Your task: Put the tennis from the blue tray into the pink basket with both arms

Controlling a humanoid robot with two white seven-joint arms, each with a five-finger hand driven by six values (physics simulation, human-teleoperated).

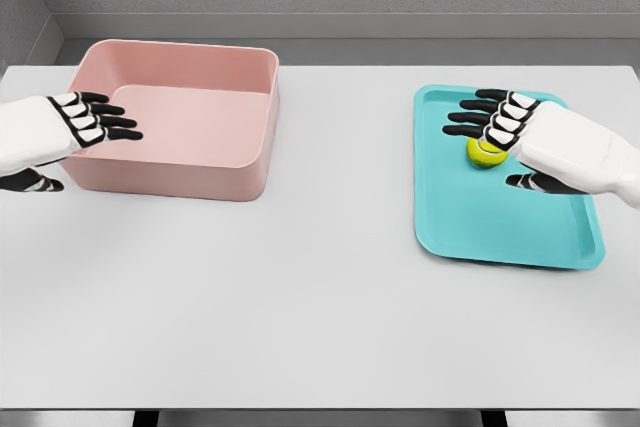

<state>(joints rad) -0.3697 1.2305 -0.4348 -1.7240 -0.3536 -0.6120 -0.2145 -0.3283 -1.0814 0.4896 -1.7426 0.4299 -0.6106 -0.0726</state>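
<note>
A yellow-green tennis ball lies on the blue tray at the right of the table. My right hand hovers over the ball with fingers spread, partly covering it; it holds nothing. The pink basket stands at the back left with nothing in it. My left hand is open at the basket's left wall, its fingers reaching over the rim.
The white table stretches wide between the basket and the tray and toward the front edge. A grey wall runs behind the table.
</note>
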